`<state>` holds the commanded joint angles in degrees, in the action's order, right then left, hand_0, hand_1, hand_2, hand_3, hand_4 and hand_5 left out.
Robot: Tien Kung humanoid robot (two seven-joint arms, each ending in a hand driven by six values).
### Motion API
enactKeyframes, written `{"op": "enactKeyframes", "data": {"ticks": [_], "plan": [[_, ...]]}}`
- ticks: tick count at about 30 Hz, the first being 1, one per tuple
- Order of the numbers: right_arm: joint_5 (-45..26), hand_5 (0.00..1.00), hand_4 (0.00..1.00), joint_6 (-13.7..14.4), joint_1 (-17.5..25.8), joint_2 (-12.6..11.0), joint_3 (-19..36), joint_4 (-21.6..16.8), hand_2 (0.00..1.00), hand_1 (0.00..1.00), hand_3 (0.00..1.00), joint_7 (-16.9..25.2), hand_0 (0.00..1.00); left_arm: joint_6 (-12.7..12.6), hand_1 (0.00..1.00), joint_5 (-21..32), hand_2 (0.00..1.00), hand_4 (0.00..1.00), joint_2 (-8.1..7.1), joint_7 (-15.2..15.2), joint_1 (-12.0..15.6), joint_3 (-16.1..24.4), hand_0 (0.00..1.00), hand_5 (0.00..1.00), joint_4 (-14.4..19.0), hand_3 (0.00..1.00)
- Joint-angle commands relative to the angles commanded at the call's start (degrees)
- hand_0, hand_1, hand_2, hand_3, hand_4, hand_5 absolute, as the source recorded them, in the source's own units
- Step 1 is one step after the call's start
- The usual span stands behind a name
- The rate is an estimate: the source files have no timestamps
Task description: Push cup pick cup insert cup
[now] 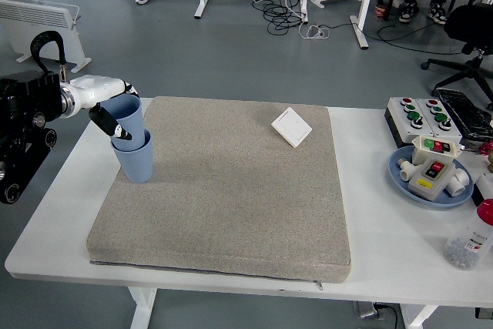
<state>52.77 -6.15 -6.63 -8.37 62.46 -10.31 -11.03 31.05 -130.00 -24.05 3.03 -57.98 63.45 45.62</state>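
Note:
Two light blue cups are nested at the left edge of the grey mat. The lower cup stands upright on the mat. The upper cup sits inside it, tilted a little to the left. My left hand comes in from the left, white with black fingertips, and its fingers are curled around the upper cup near the rim. My right hand does not show.
A white switch plate lies at the mat's far right. On the table's right side are a button box, a blue plate with small parts and a clear bottle. Desks and chairs stand beyond.

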Motion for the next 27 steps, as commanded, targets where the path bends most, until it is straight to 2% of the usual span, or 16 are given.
{"op": "enactKeyframes", "data": {"ticks": [2,3,8,9,14,15,24,26,27], "plan": [[-0.1,0.489,0.157,0.0,0.0,0.0,-0.1,0.0,0.710,0.701,0.586,0.0,0.784,0.1,0.638,0.0,0.662,0.846,-0.01,0.0,0.0,0.0,0.510,0.379,-0.1,0.641],[-0.1,0.489,0.158,0.0,0.0,0.0,-0.1,0.0,0.710,0.701,0.586,0.0,0.784,0.3,0.774,0.0,0.834,0.984,0.01,-0.1,0.0,0.0,0.727,0.540,-0.1,0.771],[0.1,0.489,0.158,0.0,-0.1,0.0,0.0,0.0,0.710,0.701,0.586,0.0,0.784,-0.1,0.774,0.0,0.834,0.984,0.23,-0.3,0.1,0.1,0.727,0.540,-0.6,0.771],[0.1,0.489,0.158,0.0,-0.1,0.0,0.0,0.0,0.710,0.701,0.585,0.0,0.784,-0.2,0.900,0.0,0.998,0.998,0.26,-0.2,0.1,0.1,0.865,0.612,-0.7,0.909],[0.1,0.489,0.158,0.0,-0.2,0.0,-0.1,0.0,0.710,0.701,0.585,0.0,0.784,-1.0,0.900,0.0,0.998,0.998,0.25,0.1,0.2,0.3,0.865,0.612,-1.1,0.909],[0.2,0.489,0.158,0.0,-0.2,0.0,0.0,0.0,0.710,0.701,0.585,0.0,0.784,-1.2,0.919,0.0,0.998,0.998,0.25,0.2,0.2,0.3,0.893,0.634,-1.1,0.947],[0.2,0.489,0.158,0.0,-0.2,0.1,0.1,0.0,0.710,0.701,0.585,0.1,0.784,-1.7,0.923,0.0,0.998,0.998,-0.07,0.3,0.7,1.1,0.910,0.653,-0.3,0.949],[0.2,0.489,0.158,0.0,-0.2,0.1,0.1,0.0,0.710,0.701,0.585,0.1,0.784,-3.2,0.923,0.0,0.998,0.998,-0.21,0.8,1.3,2.2,0.910,0.653,0.1,0.949],[0.1,0.489,0.158,0.0,-0.2,0.1,0.1,0.0,0.710,0.701,0.585,0.1,0.784,-3.7,0.851,0.4,0.973,0.936,-0.21,1.1,1.5,2.6,0.833,0.779,0.2,0.861]]}}
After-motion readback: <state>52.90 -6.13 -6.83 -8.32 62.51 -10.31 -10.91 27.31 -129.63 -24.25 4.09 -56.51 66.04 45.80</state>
